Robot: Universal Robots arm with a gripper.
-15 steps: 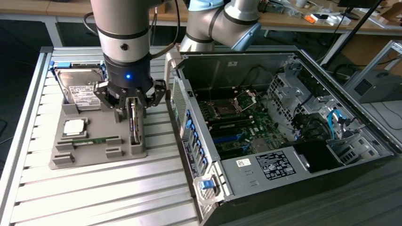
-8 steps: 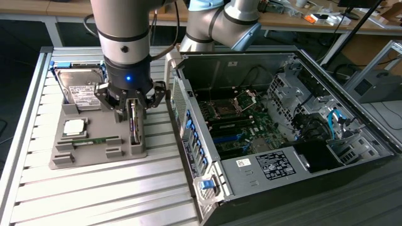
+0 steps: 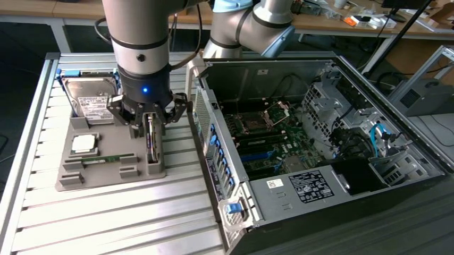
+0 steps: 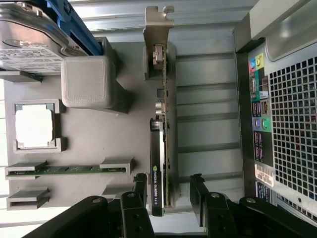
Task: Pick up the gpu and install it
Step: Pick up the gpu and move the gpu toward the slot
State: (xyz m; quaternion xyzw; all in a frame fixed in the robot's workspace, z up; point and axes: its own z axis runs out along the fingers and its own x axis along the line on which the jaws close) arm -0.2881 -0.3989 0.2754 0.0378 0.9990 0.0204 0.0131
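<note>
Pincer, exterior view [image 3: 150, 125]: pointing straight down over the grey holder tray [image 3: 106, 183], jaws spread wide, gripping nothing.
Gpu, exterior view [image 3: 152, 144]: directly beneath the pincer, standing on edge in a tray slot, upper edge reaching up between the fingers.
Hard drive [image 3: 89, 101]: just beside the pincer, toward the exterior view's left.
Processor [image 3: 84, 142] and memory stick [image 3: 106, 158]: below the pincer's level, off to the exterior view's left, the processor lying flat in the tray, the memory stick standing on edge.
Computer case [image 3: 319, 149]: lid off, near the pincer on the exterior view's right.
Pincer, wrist view [image 4: 168, 183]: wide open, one black finger [image 4: 140, 186] on each side of the gpu's near end; clear gap on the board side, contact on the cooler side impossible to judge.
Gpu, wrist view [image 4: 157, 148]: stretching away from the pincer, black Nvidia Quadro cooler nearest, silvery bracket [image 4: 157, 29] at the far end.
</note>
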